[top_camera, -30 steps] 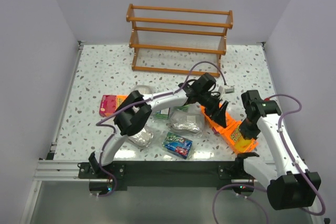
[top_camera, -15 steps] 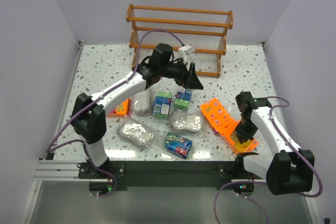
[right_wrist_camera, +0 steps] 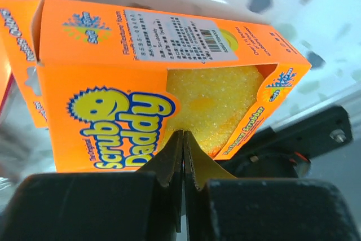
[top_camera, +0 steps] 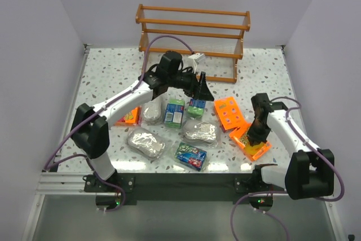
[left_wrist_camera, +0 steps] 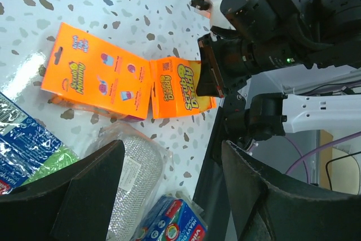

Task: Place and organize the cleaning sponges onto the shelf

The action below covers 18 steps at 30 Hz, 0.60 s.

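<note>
Worktop (top_camera: 113, 71) mid-frame holds all nine sponges (top_camera: 198, 132); shelf (top_camera: 192, 26) at top carries none, so you've everything left. Left end effector (top_camera: 202, 87) apart, hovering; right end effector (top_camera: 255, 139) together, tips at lower-right orange pack (top_camera: 260, 150).

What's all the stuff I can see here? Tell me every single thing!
shelf: one, orange-brown wood, far side of the table.
orange packs: three, orange; two at the right, one at the left partly under an arm.
green-blue boxes: three, green and blue; two side by side in the middle, one nearer the front.
silvery packs: three, silver-grey in clear wrap, in the middle.
table: one, white with dark speckles.
arms: two, white and black, front edge.
left fingers: open, above the boxes.
right fingers: shut, tips at the front-right orange pack.
</note>
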Each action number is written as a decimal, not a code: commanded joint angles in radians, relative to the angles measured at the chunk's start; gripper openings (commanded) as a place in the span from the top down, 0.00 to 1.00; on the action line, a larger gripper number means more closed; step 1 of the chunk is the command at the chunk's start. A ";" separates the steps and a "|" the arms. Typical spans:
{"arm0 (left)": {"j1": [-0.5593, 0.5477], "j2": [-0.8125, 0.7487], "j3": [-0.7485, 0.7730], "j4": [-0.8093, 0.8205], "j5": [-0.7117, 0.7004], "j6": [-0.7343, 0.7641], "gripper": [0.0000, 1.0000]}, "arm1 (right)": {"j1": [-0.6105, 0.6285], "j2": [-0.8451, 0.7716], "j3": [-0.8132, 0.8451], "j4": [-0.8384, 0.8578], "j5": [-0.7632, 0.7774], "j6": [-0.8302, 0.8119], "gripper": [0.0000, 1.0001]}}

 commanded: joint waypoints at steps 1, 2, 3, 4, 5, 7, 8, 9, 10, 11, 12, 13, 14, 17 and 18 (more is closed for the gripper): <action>0.016 0.007 0.006 0.000 0.007 0.031 0.25 | 0.008 0.028 0.062 0.262 -0.121 -0.063 1.00; 0.020 0.014 0.007 -0.002 0.010 0.031 0.25 | 0.008 0.048 0.088 0.285 -0.132 -0.073 1.00; 0.020 0.026 0.015 -0.003 0.018 0.033 0.25 | 0.008 0.062 0.101 0.295 -0.157 -0.091 1.00; 0.022 0.031 0.018 -0.003 0.021 0.034 0.25 | 0.008 0.076 0.115 0.304 -0.164 -0.097 1.00; 0.020 0.037 0.020 -0.005 0.021 0.034 0.25 | 0.008 0.120 0.147 0.308 -0.168 -0.105 1.00; 0.022 0.054 0.024 0.000 0.024 0.034 0.25 | 0.008 0.167 0.177 0.327 -0.181 -0.123 1.00; 0.022 0.060 0.024 0.001 0.024 0.033 0.25 | 0.008 0.186 0.206 0.336 -0.181 -0.126 1.00; 0.023 0.074 0.029 0.003 0.028 0.030 0.25 | 0.006 0.233 0.223 0.344 -0.181 -0.137 1.00; 0.023 0.080 0.029 0.004 0.032 0.028 0.25 | 0.008 0.253 0.240 0.351 -0.181 -0.140 1.00; 0.022 0.092 0.029 0.012 0.036 0.025 0.25 | 0.008 0.272 0.269 0.356 -0.181 -0.143 1.00; 0.022 0.099 0.029 0.018 0.038 0.023 0.25 | 0.008 0.302 0.282 0.362 -0.181 -0.149 1.00; 0.022 0.108 0.031 0.021 0.036 0.022 0.25 | 0.008 0.315 0.293 0.365 -0.181 -0.151 1.00; 0.022 0.119 0.035 0.024 0.039 0.022 0.25 | 0.008 0.326 0.311 0.367 -0.180 -0.152 1.00; 0.022 0.174 0.076 0.017 0.050 0.011 0.23 | 0.008 0.341 0.326 0.387 -0.226 -0.172 1.00; 0.022 0.195 0.104 0.012 0.055 0.007 0.23 | 0.009 0.343 0.334 0.391 -0.232 -0.188 1.00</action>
